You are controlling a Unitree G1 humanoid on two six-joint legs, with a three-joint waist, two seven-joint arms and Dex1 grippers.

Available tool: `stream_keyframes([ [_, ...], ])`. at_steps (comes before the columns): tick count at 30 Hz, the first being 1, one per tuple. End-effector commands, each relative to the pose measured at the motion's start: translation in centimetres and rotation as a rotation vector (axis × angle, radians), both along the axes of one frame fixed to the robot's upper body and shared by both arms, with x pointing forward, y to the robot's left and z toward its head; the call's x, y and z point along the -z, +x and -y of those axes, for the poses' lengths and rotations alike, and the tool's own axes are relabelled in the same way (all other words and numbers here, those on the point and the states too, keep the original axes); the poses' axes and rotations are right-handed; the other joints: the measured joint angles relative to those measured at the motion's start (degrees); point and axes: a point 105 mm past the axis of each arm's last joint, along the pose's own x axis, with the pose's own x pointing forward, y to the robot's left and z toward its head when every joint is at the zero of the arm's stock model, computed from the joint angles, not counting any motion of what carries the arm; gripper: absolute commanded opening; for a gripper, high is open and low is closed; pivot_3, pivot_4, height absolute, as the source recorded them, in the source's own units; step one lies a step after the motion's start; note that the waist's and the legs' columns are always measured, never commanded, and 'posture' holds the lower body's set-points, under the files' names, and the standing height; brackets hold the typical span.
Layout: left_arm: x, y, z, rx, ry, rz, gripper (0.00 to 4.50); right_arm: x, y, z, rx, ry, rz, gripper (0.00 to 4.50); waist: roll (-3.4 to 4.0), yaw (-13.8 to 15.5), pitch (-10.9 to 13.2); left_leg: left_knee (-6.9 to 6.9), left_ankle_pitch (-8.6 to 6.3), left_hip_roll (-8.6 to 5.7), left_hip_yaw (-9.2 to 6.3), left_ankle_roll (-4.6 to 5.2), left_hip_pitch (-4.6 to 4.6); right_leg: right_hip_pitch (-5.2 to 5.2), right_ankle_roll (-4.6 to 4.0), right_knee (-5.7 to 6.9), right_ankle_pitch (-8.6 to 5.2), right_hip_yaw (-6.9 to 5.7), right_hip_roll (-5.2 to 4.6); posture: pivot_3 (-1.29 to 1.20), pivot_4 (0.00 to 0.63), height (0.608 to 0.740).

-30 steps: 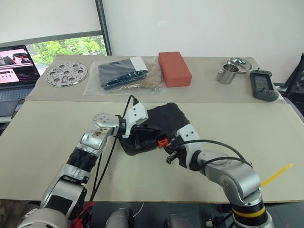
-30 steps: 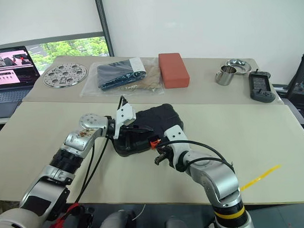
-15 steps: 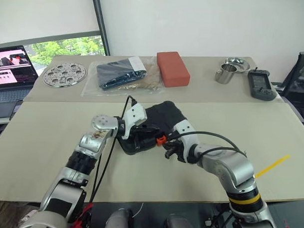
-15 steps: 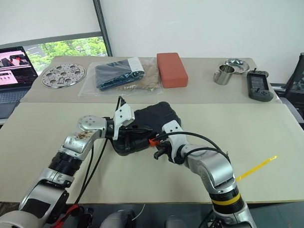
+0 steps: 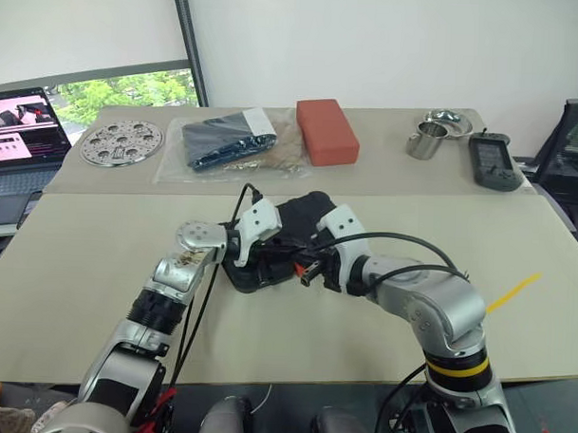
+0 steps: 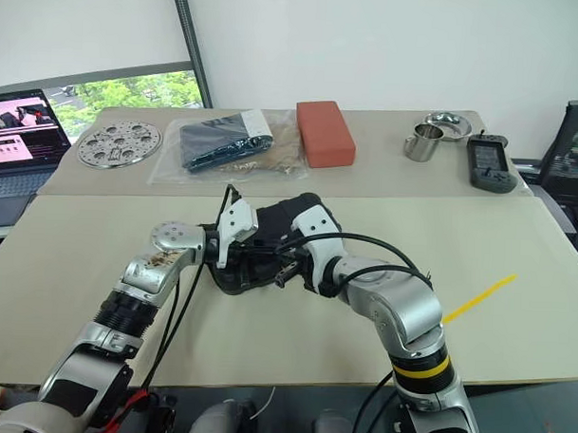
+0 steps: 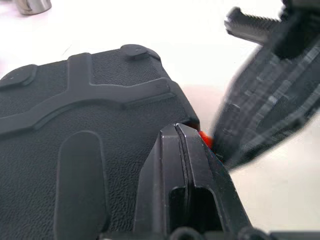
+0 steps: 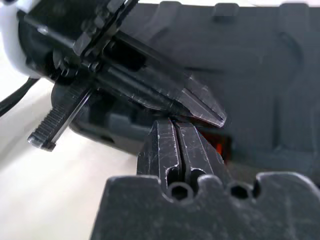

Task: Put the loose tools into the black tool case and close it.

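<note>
1. The black tool case [image 5: 288,237] lies shut on the near counter [image 5: 78,266], in front of the robot and between its two arms. Its long axis runs on a slant, from the near-left end by the left arm to the far-right end.
2. The ribbed outer shell faces up. The small orange latch [image 7: 204,138] sits on the near long edge, toward the robot.
3. The left gripper [image 7: 181,145] rests on the case lid, its fingers pressed together with nothing between them, the tips just beside the latch.
4. The right gripper [image 8: 176,134] is at the same edge, fingers [image 8: 192,145] likewise closed flat on each other and empty, the tips at the latch, close under the left gripper's tips.
5. In the head views the two wrists cover much of the case; the latch is hard to make out there. No loose tools can be seen on the near counter; the inside of the case is hidden.
6. On the far counter lie a clear plastic bag [image 5: 230,141], a red block [image 5: 327,130], a round perforated metal disc [image 5: 122,141], a steel cup [image 5: 425,142], a small steel bowl [image 5: 447,118] and a black handheld device [image 5: 490,160]. A laptop [image 5: 21,131] stands at the far left, cut off by the frame edge.
7. Against a second ago, the right gripper has risen from the counter beside the latch up to the case's edge; the left has stayed put, and the case has not shifted.
</note>
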Motion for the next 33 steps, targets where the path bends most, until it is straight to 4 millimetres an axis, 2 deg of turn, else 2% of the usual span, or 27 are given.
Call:
stream_keyframes([
  [1,2.3,-0.6,-0.2,0.001,0.048,-0.078,0.0,-1.1,0.2,0.1,0.007,0.024,0.055,0.04,0.0,0.2,0.0,0.0,0.0,0.0,0.01,0.0,0.0,0.0,0.0,-0.02,0.0,0.0,0.0,0.0,0.15,0.74],
  [7,1.8,0.0,-0.7,-0.032,0.031,-0.066,0.0,-1.5,-0.1,0.4,0.001,0.037,0.061,0.04,0.0,0.4,0.0,-0.02,-0.01,0.0,0.01,0.01,0.0,0.0,0.0,-0.04,0.0,0.0,0.0,0.0,0.15,0.74],
  [11,0.2,0.4,-1.2,-0.08,-0.072,-0.056,0.0,-2.6,-1.5,1.1,-0.07,0.107,0.08,0.04,0.0,0.5,0.0,-0.02,-0.01,0.0,0.01,0.01,-0.03,0.0,0.0,-0.06,0.0,0.0,0.0,0.0,0.15,0.74],
  [16,-1.2,0.8,-3.6,-0.203,-0.169,-0.029,0.0,-2.4,-3.0,4.0,-0.128,0.086,0.156,0.04,-0.04,0.5,0.0,-0.04,-0.03,-0.01,0.0,0.05,-0.06,0.01,0.0,-0.16,0.0,-0.01,-0.01,0.0,0.15,0.74],
  [19,-1.8,-0.2,-5.8,-0.25,-0.222,-0.015,0.0,-2.6,-3.1,6.1,-0.113,0.125,0.216,0.04,-0.07,-0.4,0.0,-0.05,-0.03,0.01,0.0,0.04,-0.02,0.0,0.01,-0.14,0.0,0.03,0.09,0.0,0.15,0.74],
  [21,-1.5,-1.5,-7.9,-0.297,-0.201,0.016,0.55,-2.4,-3.2,7.8,-0.099,0.153,0.25,0.0,-0.08,-1.0,0.1,-0.12,-0.03,0.07,-0.05,0.03,0.01,0.01,0.01,-0.14,0.0,0.04,0.16,0.0,0.15,0.74],
  [23,-1.0,-2.7,-10.0,-0.36,-0.182,0.02,1.24,-1.8,-3.0,9.6,-0.07,0.152,0.268,0.64,-0.08,-1.2,0.1,-0.18,-0.03,0.11,-0.06,0.01,0.06,0.03,0.01,-0.16,0.0,0.06,0.21,0.0,0.15,0.74],
  [25,-0.3,-3.8,-11.9,-0.416,-0.158,0.012,1.85,-0.9,-2.9,11.2,-0.052,0.142,0.267,1.09,-0.13,-1.1,0.1,-0.2,-0.02,0.11,-0.05,0.0,0.1,0.03,0.01,-0.17,0.0,0.09,0.2,0.0,0.15,0.74],
  [29,2.0,-6.5,-15.4,-0.501,-0.117,-0.044,3.45,0.3,-2.6,13.8,-0.019,0.124,0.303,2.62,-0.15,-0.9,0.2,-0.21,-0.04,0.03,-0.01,0.02,0.28,0.2,0.0,-0.18,-0.01,0.07,-0.13,0.0,0.15,0.74],
  [30,2.6,-7.3,-16.1,-0.516,-0.102,-0.052,3.61,0.6,-2.5,14.3,-0.009,0.124,0.309,2.76,-0.17,-0.9,0.2,-0.22,-0.06,-0.01,0.01,0.04,0.29,0.21,0.0,-0.19,-0.01,0.05,-0.24,0.0,0.15,0.74],
  [31,3.1,-7.9,-16.5,-0.525,-0.086,-0.055,4.16,0.9,-2.5,14.9,-0.003,0.117,0.315,3.22,-0.22,-0.9,0.2,-0.23,-0.1,-0.04,0.04,0.1,0.28,0.21,0.0,-0.21,-0.01,0.04,-0.39,0.0,0.15,0.74],
  [32,3.6,-8.4,-16.7,-0.533,-0.07,-0.053,4.5,1.3,-2.5,15.3,0.004,0.11,0.32,3.65,-0.25,-0.8,0.2,-0.24,-0.13,-0.1,0.05,0.15,0.26,0.21,0.0,-0.25,-0.01,0.01,-0.51,0.0,0.15,0.74],
  [33,4.0,-8.6,-16.9,-0.546,-0.054,-0.044,4.5,1.6,-2.4,15.8,0.014,0.098,0.33,3.91,-0.27,-0.5,0.2,-0.23,-0.14,-0.12,0.05,0.17,0.25,0.22,0.0,-0.27,0.0,0.0,-0.58,0.0,0.15,0.74],
])
